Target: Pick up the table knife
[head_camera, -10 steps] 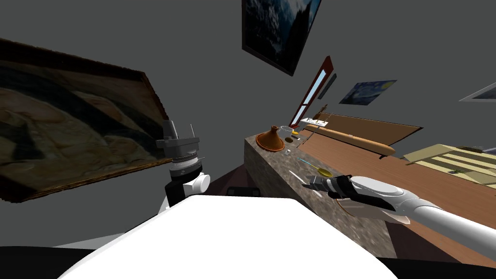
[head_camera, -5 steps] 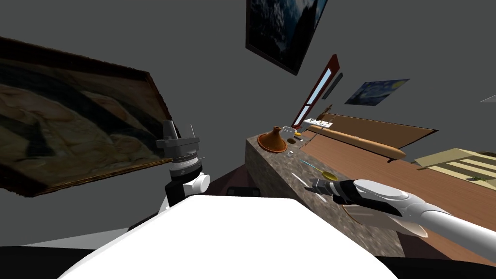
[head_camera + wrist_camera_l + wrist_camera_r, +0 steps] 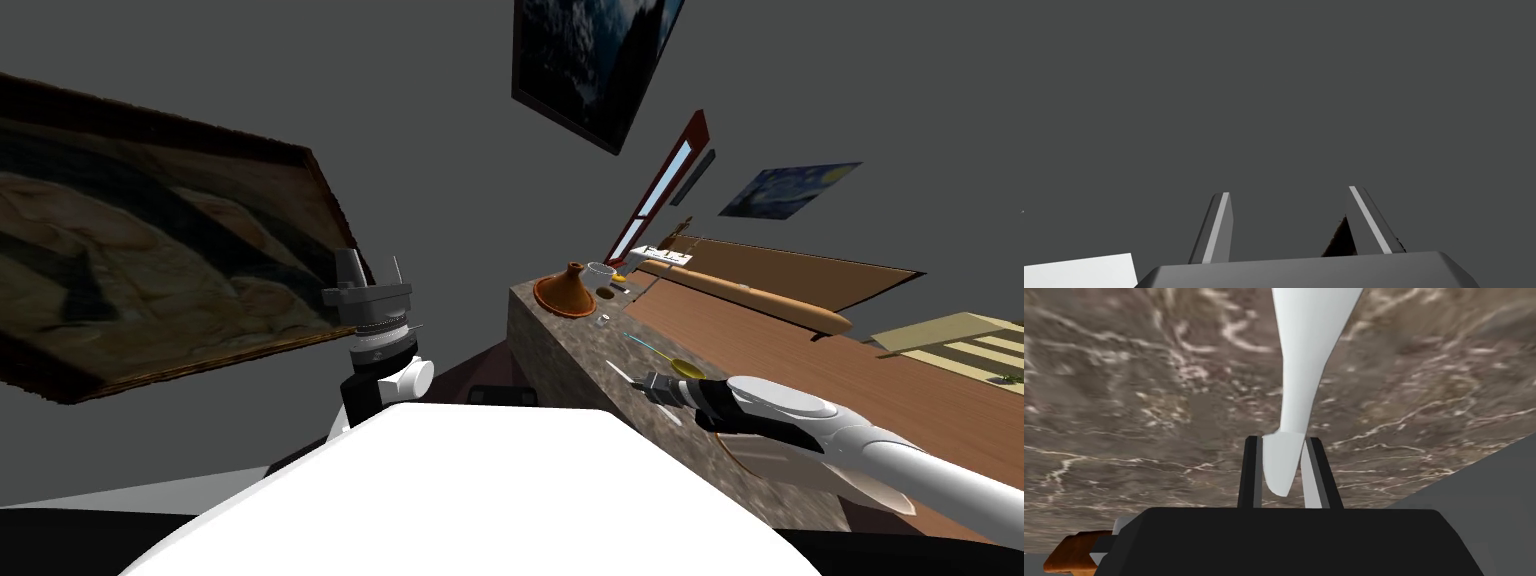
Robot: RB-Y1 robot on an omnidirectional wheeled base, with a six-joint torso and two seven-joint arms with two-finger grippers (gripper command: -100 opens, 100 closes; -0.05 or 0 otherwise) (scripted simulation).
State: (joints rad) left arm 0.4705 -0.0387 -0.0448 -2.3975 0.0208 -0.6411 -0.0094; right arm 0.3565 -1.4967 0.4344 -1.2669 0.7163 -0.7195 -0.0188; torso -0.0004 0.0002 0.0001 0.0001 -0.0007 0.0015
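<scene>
The table knife (image 3: 1309, 348) is plain white and lies flat on a brown marbled stone counter (image 3: 1124, 388). My right gripper (image 3: 1282, 439) is low over the counter, with both fingers pressed against the sides of the knife's near end. In the head view the knife (image 3: 617, 373) is a thin white sliver just beyond the right gripper (image 3: 640, 382), near the counter's (image 3: 560, 345) front edge. My left gripper (image 3: 372, 268) is raised at my left side, away from the counter. Its fingers (image 3: 1221, 215) stand apart with nothing between them.
Farther along the counter stand a brown conical lidded pot (image 3: 566, 290), a clear glass (image 3: 598, 269) and a yellow spoon (image 3: 680, 364). A long brown loaf (image 3: 760, 300) lies on the wooden surface (image 3: 850, 380) beyond. A brown plate rim (image 3: 735, 455) is under my right forearm.
My right fingers have closed from wide open onto the knife's near end, and the hand has edged forward along the counter. The left arm has not moved.
</scene>
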